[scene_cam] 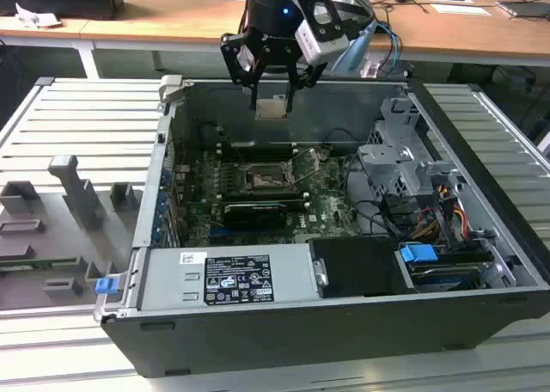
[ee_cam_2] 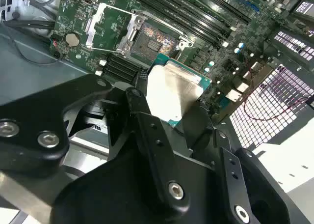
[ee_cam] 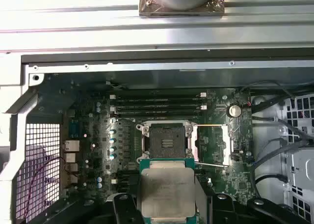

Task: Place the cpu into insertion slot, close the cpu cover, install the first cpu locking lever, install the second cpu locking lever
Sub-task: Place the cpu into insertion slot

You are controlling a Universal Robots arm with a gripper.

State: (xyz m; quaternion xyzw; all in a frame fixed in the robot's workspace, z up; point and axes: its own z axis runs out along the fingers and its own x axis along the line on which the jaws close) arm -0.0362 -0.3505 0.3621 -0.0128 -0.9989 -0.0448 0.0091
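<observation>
My gripper (scene_cam: 273, 89) is shut on the cpu (scene_cam: 272, 107), a pale silvery square chip held high above the open computer case near its back wall. In both wrist views the cpu (ee_cam: 167, 188) (ee_cam_2: 172, 92) sits between the black fingers (ee_cam_2: 141, 105). Below it on the green motherboard lies the insertion slot (ee_cam: 167, 140) (ee_cam_2: 150, 39) (scene_cam: 262, 180), dark, square and bare. The cpu cover (ee_cam: 212, 144) (ee_cam_2: 108, 24) (scene_cam: 308, 162) is swung open beside the slot. A thin locking lever (ee_cam: 212, 164) stands raised beside the cover.
Long black memory slots (ee_cam: 157, 103) run beside the socket. The case's back wall (scene_cam: 335, 108) rises close behind my gripper. A drive cage (scene_cam: 404, 164) and cables (scene_cam: 430, 216) fill the exterior view's right. A power supply (scene_cam: 228, 276) spans the front.
</observation>
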